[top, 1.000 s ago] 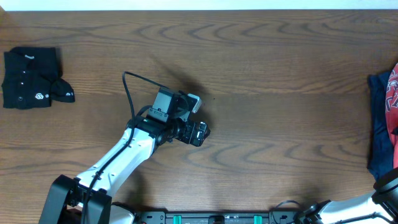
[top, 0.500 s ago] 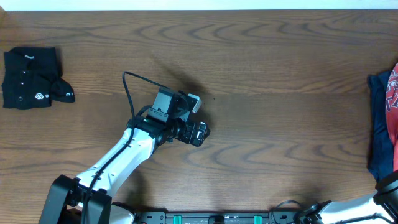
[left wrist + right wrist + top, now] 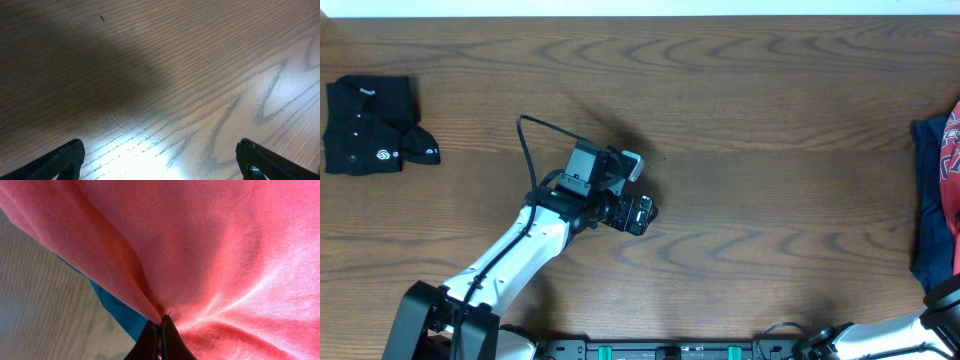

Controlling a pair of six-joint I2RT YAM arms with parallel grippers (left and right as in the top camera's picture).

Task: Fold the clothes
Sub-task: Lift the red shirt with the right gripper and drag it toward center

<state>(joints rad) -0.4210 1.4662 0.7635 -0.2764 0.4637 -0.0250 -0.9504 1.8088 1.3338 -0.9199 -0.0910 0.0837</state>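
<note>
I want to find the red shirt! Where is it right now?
The red shirt is at the far right edge of the table in the overhead view, on top of the blue garment, pinched by the right end effector.

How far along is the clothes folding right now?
Done: the black buttoned shirt lies folded at the far left of the table. In hand: the right jaws are pinched shut on the coral-red T-shirt, at the right edge atop a dark blue garment. Remaining: both of those need spreading and folding; the left jaws hang open over bare wood.
</note>
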